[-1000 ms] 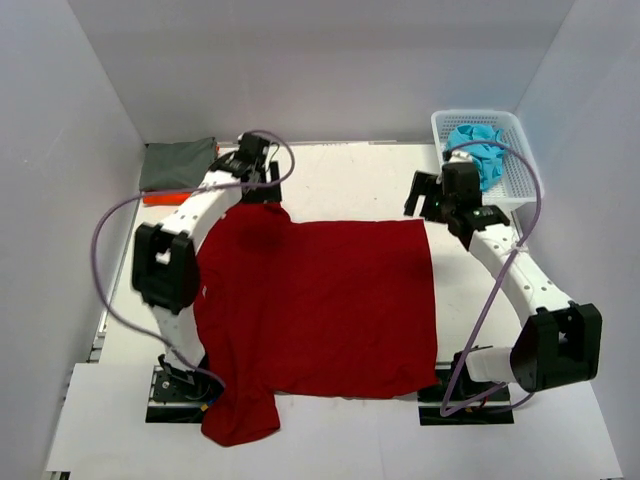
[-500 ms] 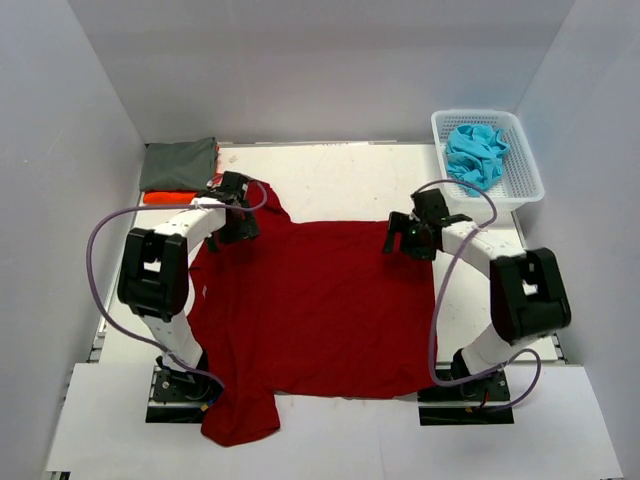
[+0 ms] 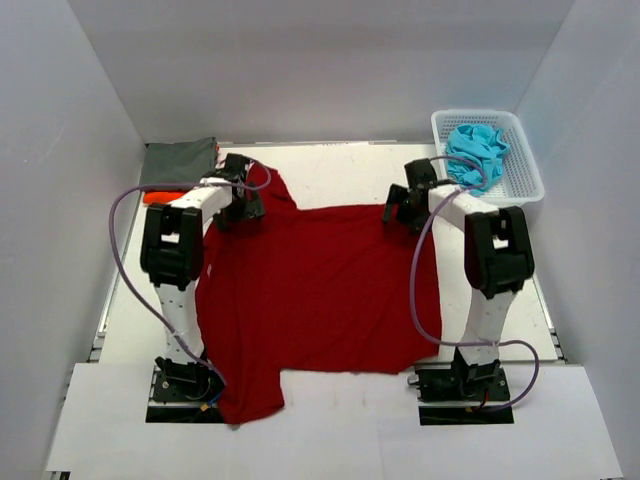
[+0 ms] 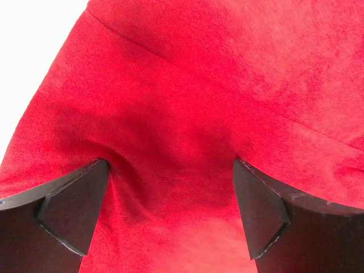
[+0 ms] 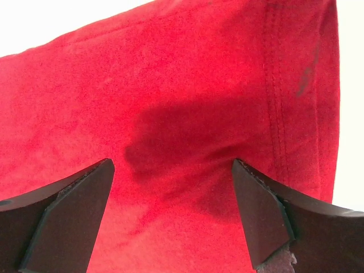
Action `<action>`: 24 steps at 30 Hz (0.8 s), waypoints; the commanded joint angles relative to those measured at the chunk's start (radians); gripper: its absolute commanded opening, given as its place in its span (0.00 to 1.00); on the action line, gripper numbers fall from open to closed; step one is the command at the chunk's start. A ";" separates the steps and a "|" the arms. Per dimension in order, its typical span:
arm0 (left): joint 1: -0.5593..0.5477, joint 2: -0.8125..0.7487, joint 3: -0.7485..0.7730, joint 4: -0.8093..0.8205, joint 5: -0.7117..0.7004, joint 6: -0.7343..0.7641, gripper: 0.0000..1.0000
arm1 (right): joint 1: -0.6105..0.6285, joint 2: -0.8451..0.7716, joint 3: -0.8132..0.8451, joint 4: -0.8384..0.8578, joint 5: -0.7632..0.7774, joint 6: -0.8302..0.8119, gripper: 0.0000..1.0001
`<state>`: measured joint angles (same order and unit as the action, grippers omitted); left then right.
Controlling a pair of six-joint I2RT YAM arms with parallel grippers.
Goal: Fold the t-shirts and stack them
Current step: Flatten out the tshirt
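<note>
- The left jaws stand released, their two dark fingers [image 4: 71, 213] spread wide and set down on the dark red t-shirt [image 4: 199, 85]; a shadowed pucker of cloth rises between them, but nothing is pinched.
- The right jaws are likewise released, fingers [image 5: 68, 210] wide apart over the same shirt's cloth [image 5: 170, 85], with a stitched hem running just right of them and the white counter [image 5: 45, 23] showing past the cloth's edge.
- From above, the left jaws sit at the far-left part of the dark red t-shirt [image 3: 320, 290], by its sleeve, and the right jaws at its far-right corner.
- The red shirt lies spread across the middle of the counter [image 3: 340, 170] (one sleeve trails over the near edge by the left arm's base).
- In the far-left corner a folded grey-green t-shirt [image 3: 178, 163] rests on a bright orange t-shirt [image 3: 158, 197], of which only a strip shows.
- In the far-right corner, turquoise t-shirts [image 3: 478, 148] are bunched in a white lattice basket [image 3: 527, 178].
</note>
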<state>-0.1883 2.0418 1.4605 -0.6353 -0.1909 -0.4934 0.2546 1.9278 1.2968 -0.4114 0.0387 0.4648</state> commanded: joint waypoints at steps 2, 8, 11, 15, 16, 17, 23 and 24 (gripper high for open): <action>-0.002 0.147 0.227 -0.015 0.057 0.061 1.00 | -0.060 0.169 0.168 -0.098 0.116 -0.025 0.90; 0.007 0.348 0.597 -0.121 0.070 0.212 1.00 | -0.089 0.327 0.529 -0.150 0.177 -0.116 0.90; 0.007 0.419 0.751 -0.144 0.061 0.275 1.00 | -0.091 0.393 0.677 -0.162 0.182 -0.184 0.90; 0.018 0.442 0.845 -0.127 0.035 0.302 1.00 | -0.089 0.431 0.797 -0.138 0.110 -0.259 0.90; 0.029 0.431 0.868 -0.118 0.047 0.302 1.00 | -0.090 0.433 0.821 -0.133 0.106 -0.267 0.90; 0.029 0.420 0.868 -0.118 0.059 0.302 1.00 | -0.087 0.418 0.832 -0.135 0.098 -0.275 0.90; 0.029 0.250 0.819 -0.102 0.114 0.270 1.00 | -0.078 0.203 0.640 -0.086 0.043 -0.292 0.90; 0.029 0.186 0.802 -0.145 0.114 0.248 1.00 | -0.074 0.176 0.606 -0.086 0.038 -0.279 0.90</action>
<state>-0.1608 2.4474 2.2681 -0.7471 -0.1104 -0.2165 0.1715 2.2532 1.9762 -0.5163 0.1139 0.1997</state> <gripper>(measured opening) 0.996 0.904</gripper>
